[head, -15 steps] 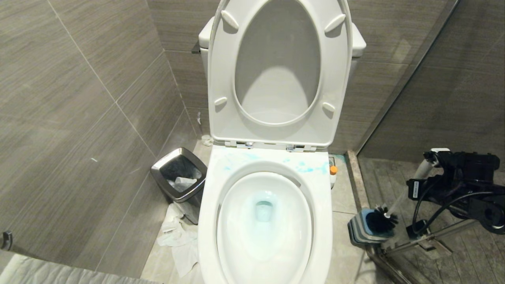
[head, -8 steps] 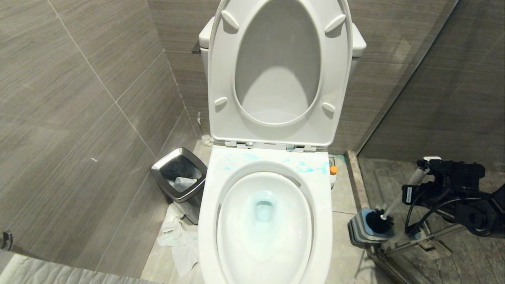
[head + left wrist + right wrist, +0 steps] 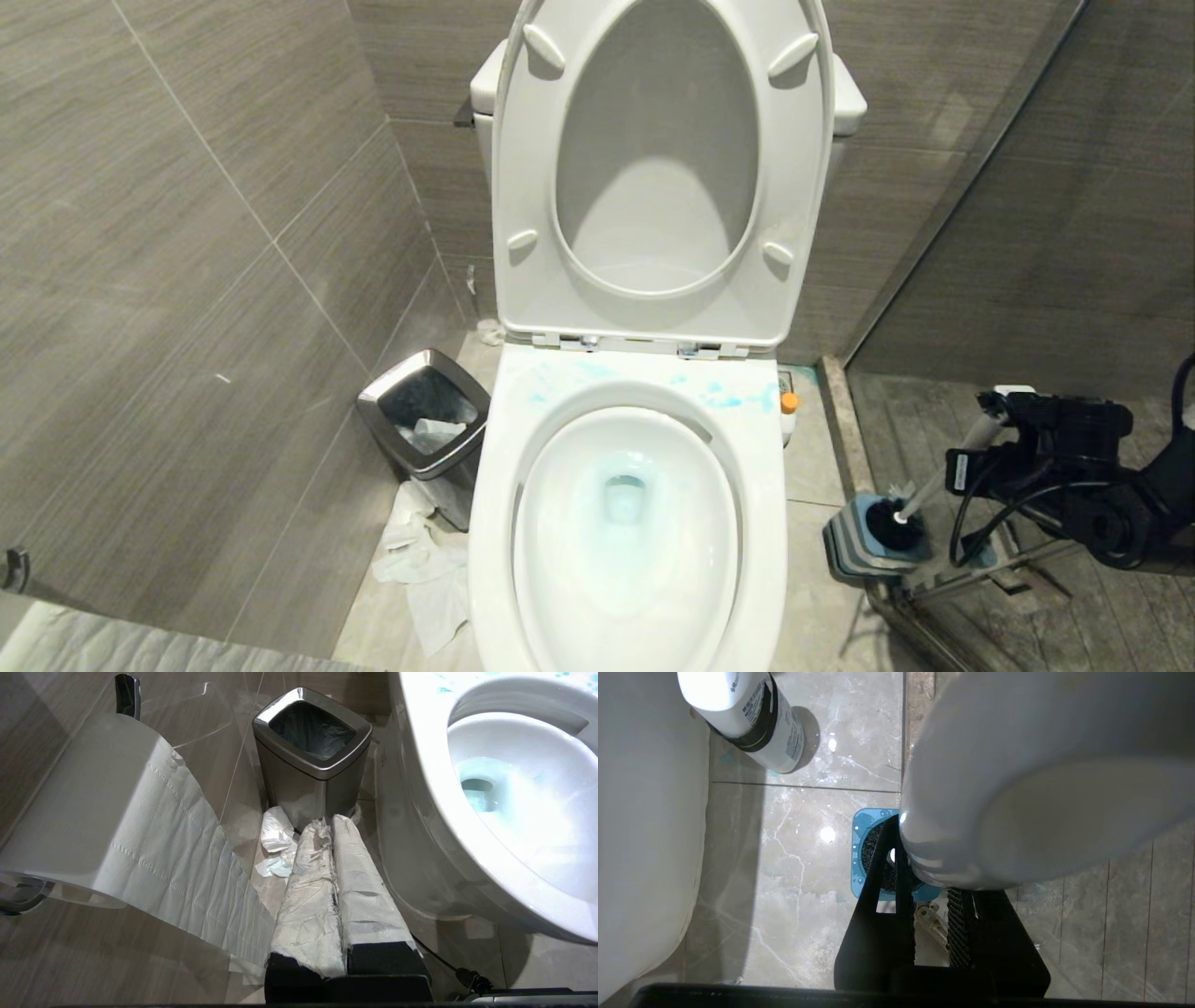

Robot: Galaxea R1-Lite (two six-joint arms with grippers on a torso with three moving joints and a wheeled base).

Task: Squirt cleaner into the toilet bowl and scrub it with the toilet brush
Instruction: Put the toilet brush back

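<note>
The toilet brush (image 3: 934, 481) stands tilted on the floor to the right of the toilet, its dark bristle head sunk into the blue-and-grey striped holder (image 3: 864, 544) and its white handle leaning up and to the right. The right end effector (image 3: 1004, 411) is clenched around the upper end of that handle; in the right wrist view the handle's rounded tip (image 3: 1041, 788) fills much of the picture, with the holder (image 3: 864, 826) below it on the marbled floor.

The toilet bowl (image 3: 766, 485) sits in the middle with seat and lid raised against the cistern. Turquoise cleaner (image 3: 724, 399) lies in smears along the far flat rim and tints the water at the bottom of the bowl. A small orange knob (image 3: 790, 402) sits at the rim's far right corner.

A white bottle (image 3: 752, 718) with a dark band and a printed label (the writing is too small to read) stands on the floor beside the toilet's base.

On the left, a square steel bin (image 3: 425, 420) holds crumpled paper, and more paper (image 3: 420, 569) lies on the floor before it. The left end effector (image 3: 334, 877), its fingers wrapped in white covering and pressed together with nothing between them, hangs near left, beside a toilet-paper roll (image 3: 93, 812).
</note>
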